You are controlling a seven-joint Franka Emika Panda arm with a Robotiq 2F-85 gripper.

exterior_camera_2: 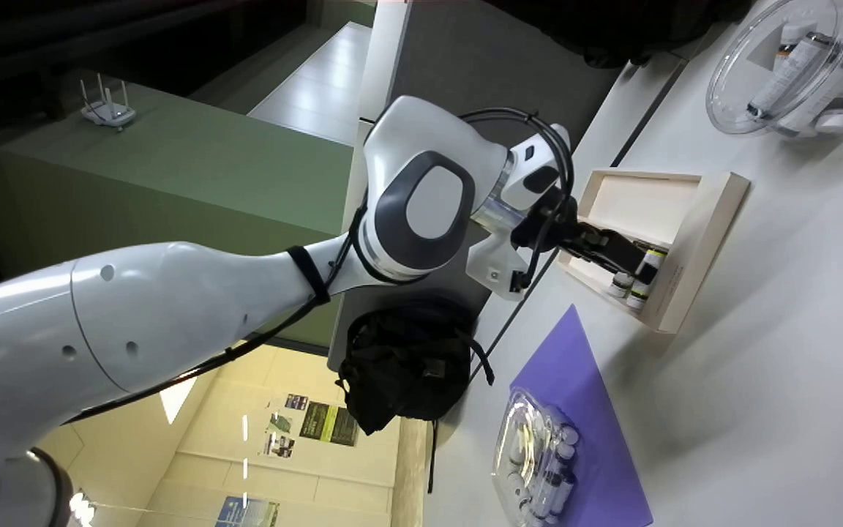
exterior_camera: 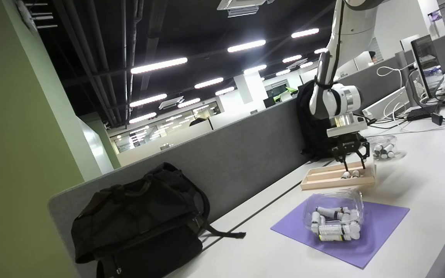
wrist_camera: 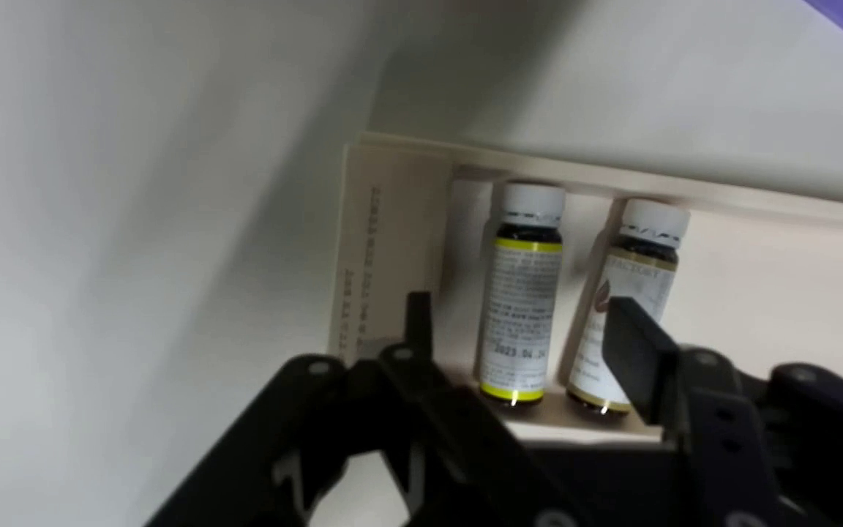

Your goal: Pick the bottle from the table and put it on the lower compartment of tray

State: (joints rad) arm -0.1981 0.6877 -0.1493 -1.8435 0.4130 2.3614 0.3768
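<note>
The light-tan wooden tray point(exterior_camera: 338, 182) lies on the white table point(exterior_camera: 419, 181); it also shows in an exterior view point(exterior_camera_2: 703, 256) and in the wrist view point(wrist_camera: 392, 241). Two small white-capped bottles lie side by side in its compartment nearest the purple mat. The yellow-banded bottle point(wrist_camera: 522, 315) is beside the end wall; the gold-banded bottle point(wrist_camera: 630, 282) lies slightly slanted next to it. My gripper point(wrist_camera: 522, 337) is open above them, its fingers on either side of the yellow-banded bottle, with gaps. The right finger partly covers the gold-banded bottle. The gripper shows in both exterior views point(exterior_camera: 355, 168) point(exterior_camera_2: 645, 269).
A clear container point(exterior_camera: 332, 216) with several bottles stands on the purple mat point(exterior_camera: 384, 220), near the tray. Another clear container point(exterior_camera: 384, 148) with bottles is on the tray's far side. A grey divider point(exterior_camera: 245, 170) and a black backpack point(exterior_camera: 137, 216) line the table's edge.
</note>
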